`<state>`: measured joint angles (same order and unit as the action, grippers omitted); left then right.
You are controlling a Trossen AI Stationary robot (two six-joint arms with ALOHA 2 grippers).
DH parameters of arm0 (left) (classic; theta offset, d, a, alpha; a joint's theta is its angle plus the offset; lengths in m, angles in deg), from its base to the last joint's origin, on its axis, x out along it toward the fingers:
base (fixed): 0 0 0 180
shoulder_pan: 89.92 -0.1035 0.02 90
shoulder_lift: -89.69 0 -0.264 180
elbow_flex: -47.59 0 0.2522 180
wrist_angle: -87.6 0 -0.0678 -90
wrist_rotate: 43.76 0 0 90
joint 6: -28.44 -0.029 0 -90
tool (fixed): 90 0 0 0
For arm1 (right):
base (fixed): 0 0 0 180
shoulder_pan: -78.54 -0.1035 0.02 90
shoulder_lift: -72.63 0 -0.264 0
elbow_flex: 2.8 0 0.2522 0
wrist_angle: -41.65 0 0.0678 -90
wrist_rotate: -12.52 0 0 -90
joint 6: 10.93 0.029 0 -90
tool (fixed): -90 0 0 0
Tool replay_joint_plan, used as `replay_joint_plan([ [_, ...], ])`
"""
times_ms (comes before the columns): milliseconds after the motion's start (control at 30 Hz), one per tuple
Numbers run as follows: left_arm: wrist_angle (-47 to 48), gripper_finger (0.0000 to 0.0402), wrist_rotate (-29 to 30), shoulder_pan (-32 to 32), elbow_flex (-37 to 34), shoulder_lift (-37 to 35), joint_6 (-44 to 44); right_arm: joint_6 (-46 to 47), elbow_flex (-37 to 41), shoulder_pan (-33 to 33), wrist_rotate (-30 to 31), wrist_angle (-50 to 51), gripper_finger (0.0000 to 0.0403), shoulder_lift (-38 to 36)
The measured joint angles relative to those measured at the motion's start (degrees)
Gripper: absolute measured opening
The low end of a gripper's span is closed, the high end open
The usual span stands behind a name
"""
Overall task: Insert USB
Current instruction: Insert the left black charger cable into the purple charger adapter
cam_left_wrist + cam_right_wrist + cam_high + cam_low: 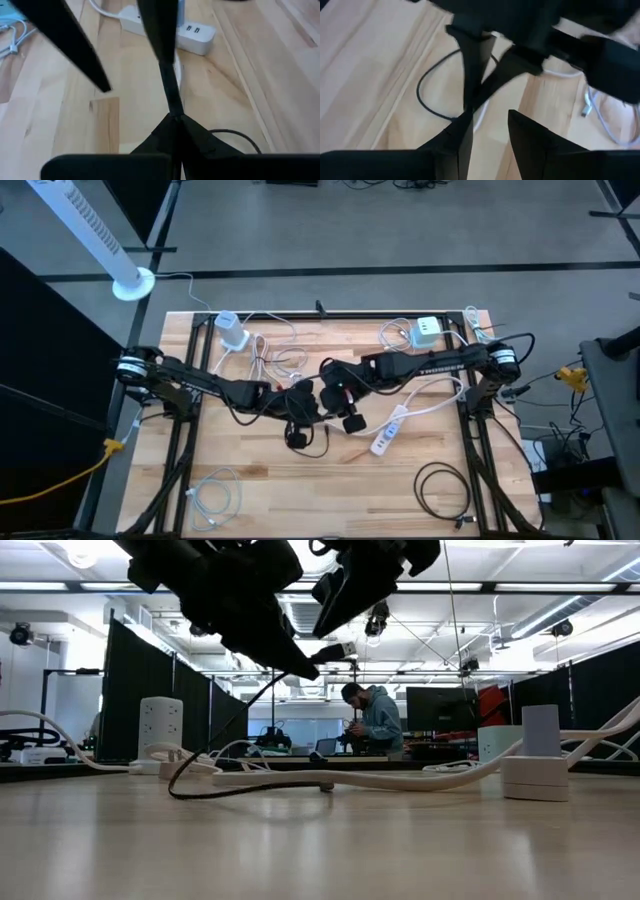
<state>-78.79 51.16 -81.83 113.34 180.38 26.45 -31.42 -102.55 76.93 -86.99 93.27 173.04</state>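
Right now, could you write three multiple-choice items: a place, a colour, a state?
1. White power strip lies: A right of the table middle; B on floor; C at left edge.
2. Coiled cable by the right edge is: A white; B black; C yellow.
3. USB plug is: A in the air; B flat on table; C in the strip.
A, high view shows it there; B, dark loop on wood; A, low view shows it raised, near left hand and right hand.
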Motion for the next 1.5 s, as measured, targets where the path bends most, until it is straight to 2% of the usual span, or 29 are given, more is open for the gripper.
replay_joint_plan([
  [267, -0.23, 0.0, 1.6, -0.02, -0.07, 0.0, 1.12, 3.87, 0.09, -0.36, 0.51, -1.32, 0.0078, 2.74],
  [567, 0.88, 0.0, 2.19, 0.04, -0.07, 0.0, 1.27, 4.35, 0.15, -0.38, 0.5, -1.26, 0.0004, 3.31],
  [1067, 0.34, 0.0, 4.82, 0.11, -0.15, 0.0, 1.28, 7.96, 2.23, -0.36, 0.39, -2.85, 0.0004, 3.22],
  [1500, -0.43, 0.0, 4.81, 0.17, -0.15, 0.0, 1.73, 10.62, 2.47, -0.23, -0.97, -2.59, 0.0035, 3.22],
])
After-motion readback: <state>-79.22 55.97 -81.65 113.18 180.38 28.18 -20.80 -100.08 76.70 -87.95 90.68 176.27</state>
